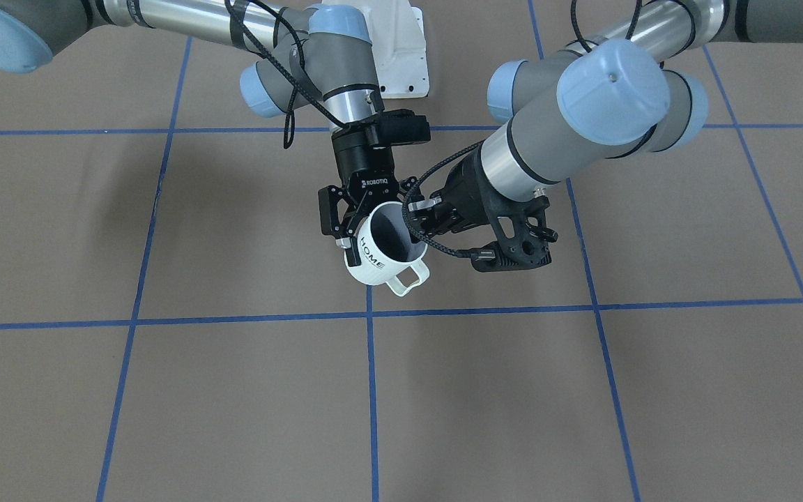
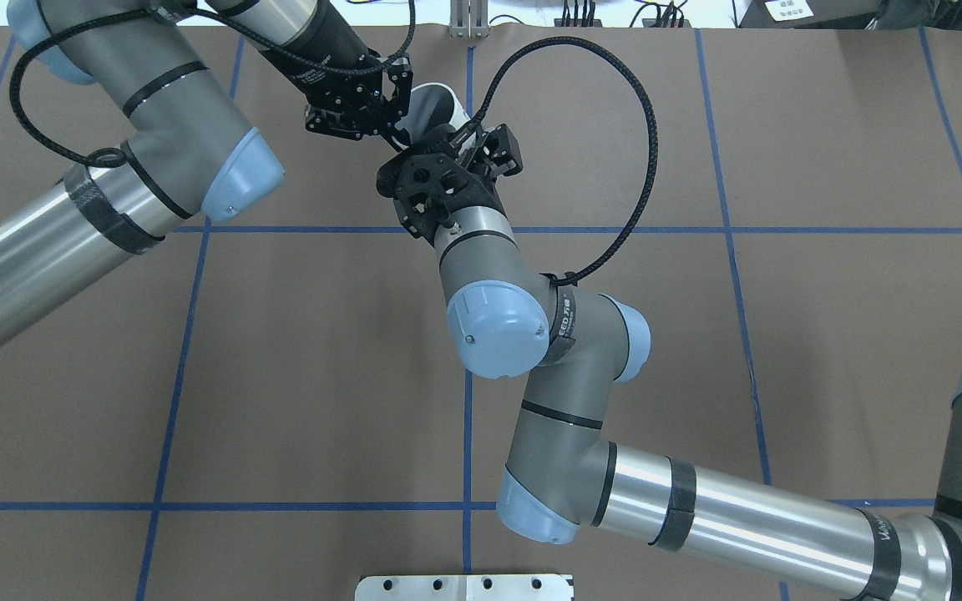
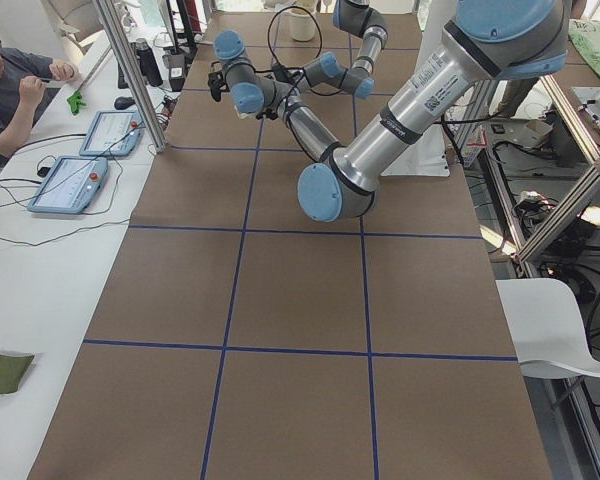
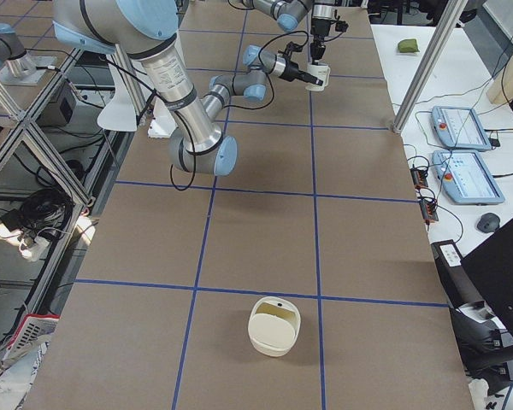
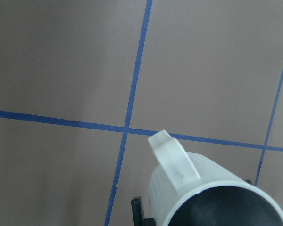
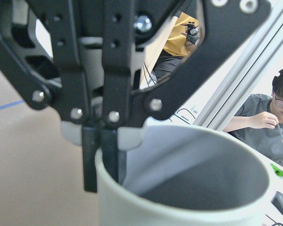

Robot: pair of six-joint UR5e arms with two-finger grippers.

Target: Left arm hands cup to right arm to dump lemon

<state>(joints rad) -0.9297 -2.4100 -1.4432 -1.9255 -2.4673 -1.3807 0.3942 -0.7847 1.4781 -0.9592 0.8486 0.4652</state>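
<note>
The cream-white "HOME" mug [image 1: 377, 268] hangs about over the blue tape crossing [image 1: 370, 311]. The left claw [image 1: 419, 224] pinches its rim. The right claw [image 1: 372, 233] straddles its body; whether it grips, I cannot tell. Past the crossing, the brown desk [image 1: 234, 390] runs broad.

The cream-white ceramic mug with a squarish handle [image 1: 377, 268], pinched in my left tool [image 6: 104, 150], is dark grey inside, with black "HOME" lettering down its side. Both my tools are matte black; the right tool [image 1: 373, 240] bears white "ROBOTIS" print. Below them, the flat brown counter [image 1: 234, 230] is crossed by a grid of thin blue tape lines [image 1: 371, 390].
</note>
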